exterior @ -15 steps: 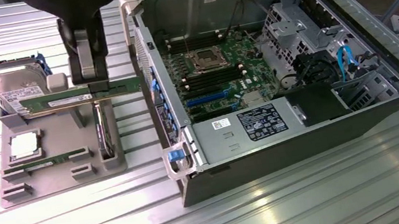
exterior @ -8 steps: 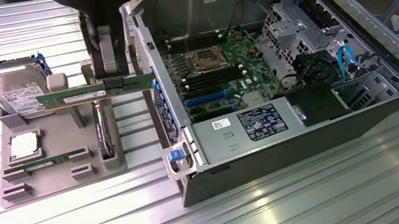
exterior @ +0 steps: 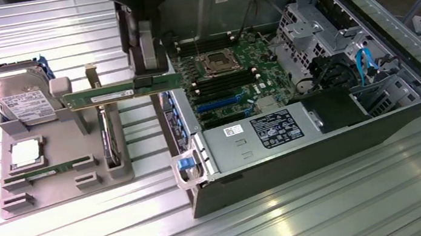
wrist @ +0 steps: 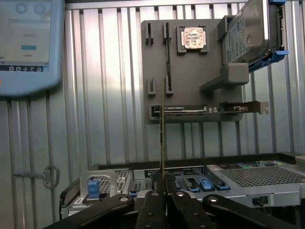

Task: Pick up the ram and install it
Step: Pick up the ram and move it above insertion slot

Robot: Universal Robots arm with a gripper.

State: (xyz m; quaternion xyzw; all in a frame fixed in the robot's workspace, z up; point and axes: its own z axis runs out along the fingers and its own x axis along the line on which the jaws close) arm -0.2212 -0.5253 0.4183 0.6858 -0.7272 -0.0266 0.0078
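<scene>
I have the gripper (exterior: pixel 149 81) clamped on one end of the ram (exterior: pixel 105 96), clear of the tray (exterior: pixel 57 196), beside the case (exterior: pixel 282 166); mid-carry, I judge; seating demands aligning its edge with a slot

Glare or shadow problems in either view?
Exterior view: bright glare streaks on the ribbed table; computer case dark inside toward the exterior view's right. Wrist view: uneven light, screen washed out, claw dark around the ram it grips.
</scene>
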